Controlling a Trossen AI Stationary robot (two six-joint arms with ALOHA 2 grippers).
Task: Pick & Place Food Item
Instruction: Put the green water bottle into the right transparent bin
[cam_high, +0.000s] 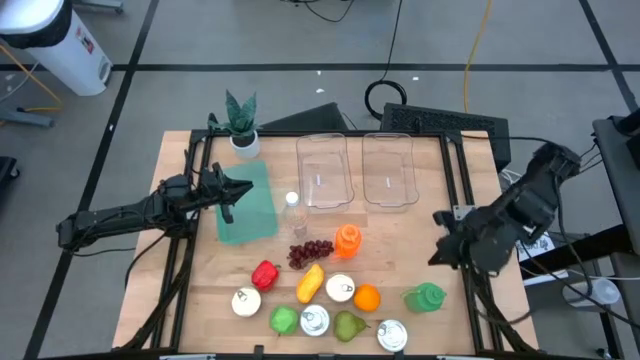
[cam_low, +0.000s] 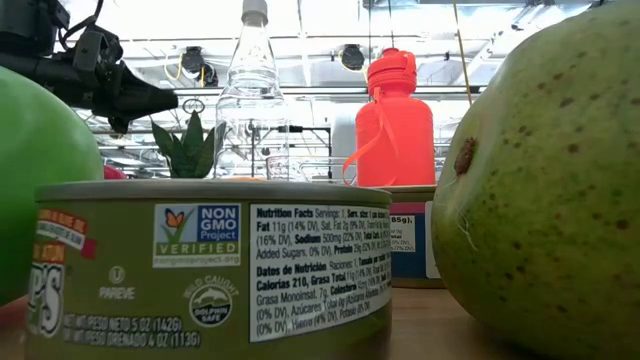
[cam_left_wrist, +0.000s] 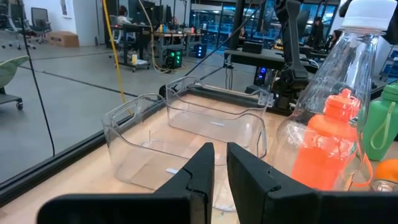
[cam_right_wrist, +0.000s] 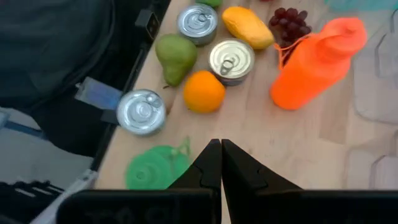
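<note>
Food lies near the table's near edge: purple grapes (cam_high: 310, 252), a red pepper (cam_high: 265, 274), a yellow mango (cam_high: 311, 282), an orange (cam_high: 367, 298), a pear (cam_high: 348, 325), a green apple (cam_high: 284, 320) and several cans (cam_high: 340, 288). My left gripper (cam_high: 235, 190) hovers over a teal mat (cam_high: 248, 215), its fingers close together with only a narrow slit (cam_left_wrist: 221, 165), holding nothing. My right gripper (cam_high: 440, 245) hangs shut and empty at the right side; in its wrist view (cam_right_wrist: 221, 158) it is above the orange (cam_right_wrist: 205, 92) and a green bottle (cam_right_wrist: 155, 168).
Two clear bins (cam_high: 322, 170) (cam_high: 390, 168) stand side by side toward the far edge. A clear bottle (cam_high: 293, 212) and an orange bottle (cam_high: 347, 240) stand mid-table, a green bottle (cam_high: 427, 297) stands near right, and a potted plant (cam_high: 241, 125) is at the far left.
</note>
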